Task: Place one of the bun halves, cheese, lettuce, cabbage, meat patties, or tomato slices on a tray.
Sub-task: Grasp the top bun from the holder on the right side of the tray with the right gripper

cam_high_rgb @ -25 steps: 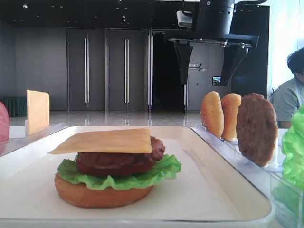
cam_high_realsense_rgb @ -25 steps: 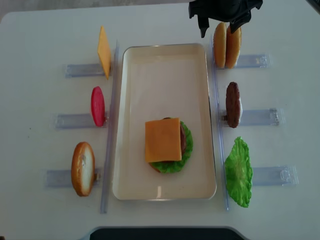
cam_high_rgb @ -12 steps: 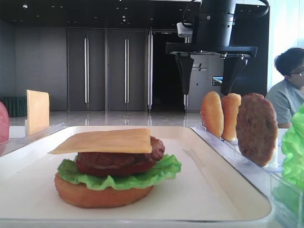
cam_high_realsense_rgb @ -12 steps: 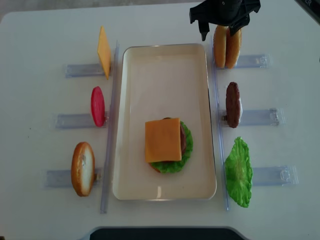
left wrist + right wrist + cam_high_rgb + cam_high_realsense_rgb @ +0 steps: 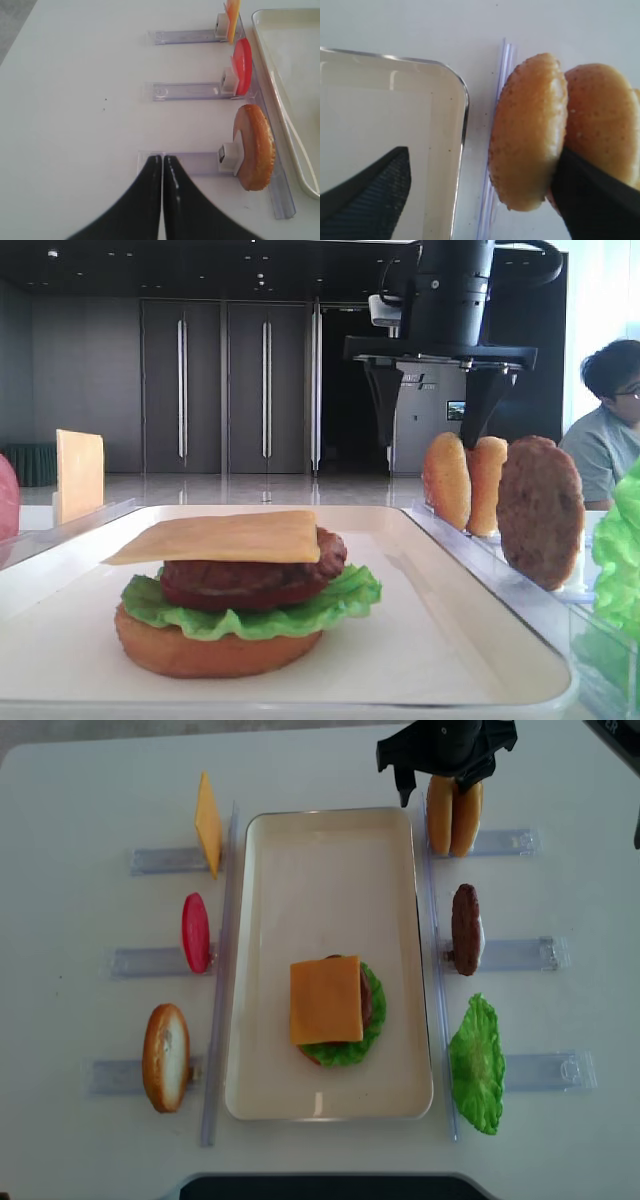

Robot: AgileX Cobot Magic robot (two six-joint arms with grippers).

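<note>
I'm seeing my right gripper (image 5: 437,788) coming lower and nearer than it was a second ago, its jaws standing wide as before. It's now straddling the left bun half (image 5: 439,814) of the standing pair at the far right, with one finger (image 5: 592,197) sitting between the two bun halves and the other over the tray (image 5: 262,960) corner.

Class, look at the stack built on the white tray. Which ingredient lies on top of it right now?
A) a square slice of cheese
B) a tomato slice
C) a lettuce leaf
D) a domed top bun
A: the cheese slice lies uppermost on the stack in the tray, and both top buns still stand in their rack beside it.
</note>
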